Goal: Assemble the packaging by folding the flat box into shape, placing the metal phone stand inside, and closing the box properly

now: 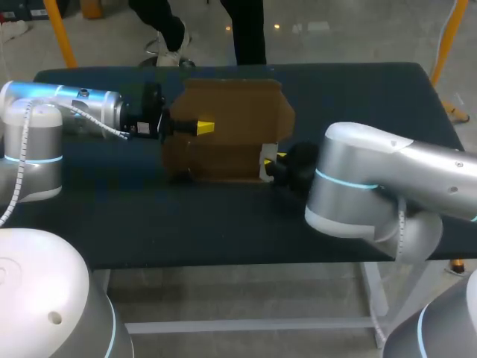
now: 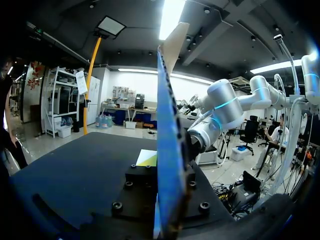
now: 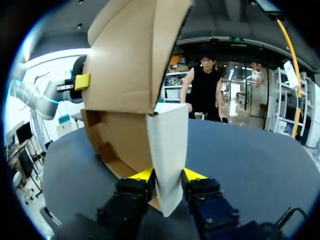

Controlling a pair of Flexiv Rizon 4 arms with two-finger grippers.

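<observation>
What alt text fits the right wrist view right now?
The right hand is part open around a white flap of the half-folded cardboard box, which stands on the dark table. The left hand grips the box's far wall.

The cardboard box (image 1: 227, 142) is plain kraft brown inside and blue outside, apart from one white panel (image 3: 167, 150) at its corner nearest the right arm (image 1: 387, 179). Under the box the table top (image 1: 223, 224) is flat dark navy, nearly black, and the table frame (image 1: 373, 294) is pale grey-white. Left of the box, the left gripper (image 1: 203, 127) is black with bright yellow tips, on a silver-grey left arm (image 1: 82, 104) with a thin cyan ring. Right of the box, the right gripper (image 3: 167, 176) is also black with yellow tips, and the right arm is glossy silver with a cyan ring
</observation>
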